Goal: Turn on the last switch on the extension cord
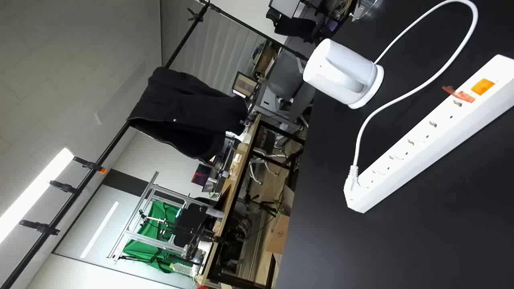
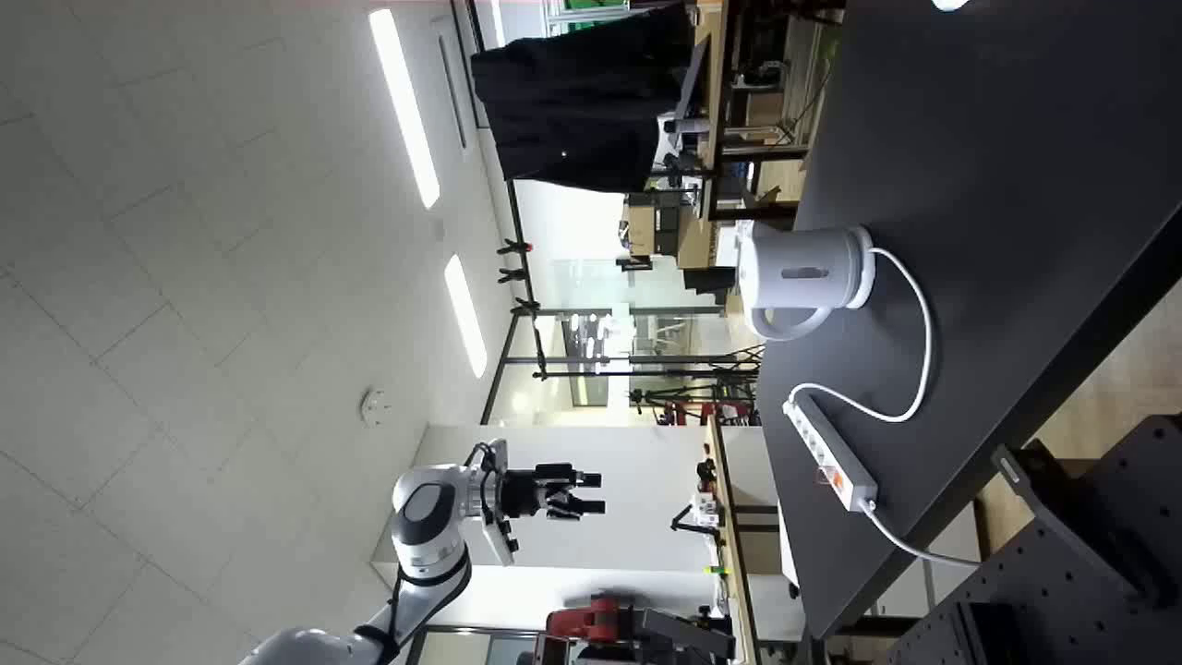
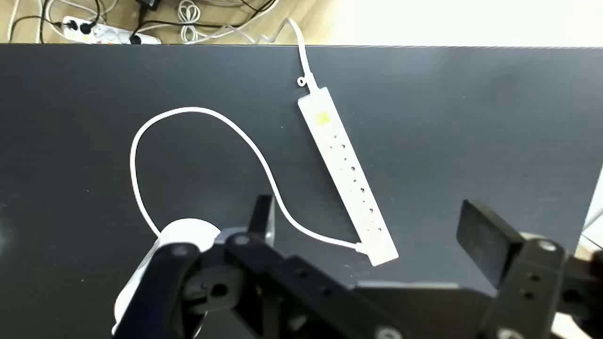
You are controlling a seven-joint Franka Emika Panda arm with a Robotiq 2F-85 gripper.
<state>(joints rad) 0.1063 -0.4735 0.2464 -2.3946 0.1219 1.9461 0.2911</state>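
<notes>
A white extension cord (image 1: 435, 130) lies on the black table in both exterior views (image 2: 822, 448) and in the wrist view (image 3: 348, 176). One orange switch (image 1: 482, 86) sits near one end; it also shows in an exterior view (image 2: 837, 478) and looks yellow in the wrist view (image 3: 322, 118). A reddish strip (image 1: 461, 95) is beside it. A white plug (image 1: 352, 186) sits in the socket at the opposite end. I cannot tell the switch's position. My gripper (image 2: 593, 493) is high above the table, open and empty, its fingers wide apart in the wrist view (image 3: 365, 221).
A white kettle (image 1: 343, 74) stands on the table near the cord, its cable (image 1: 425, 82) looping to the plug. It shows in the wrist view (image 3: 188, 235) behind a finger. A black perforated plate (image 2: 1090, 554) is by the table edge. Another power strip (image 3: 108, 34) lies on the floor.
</notes>
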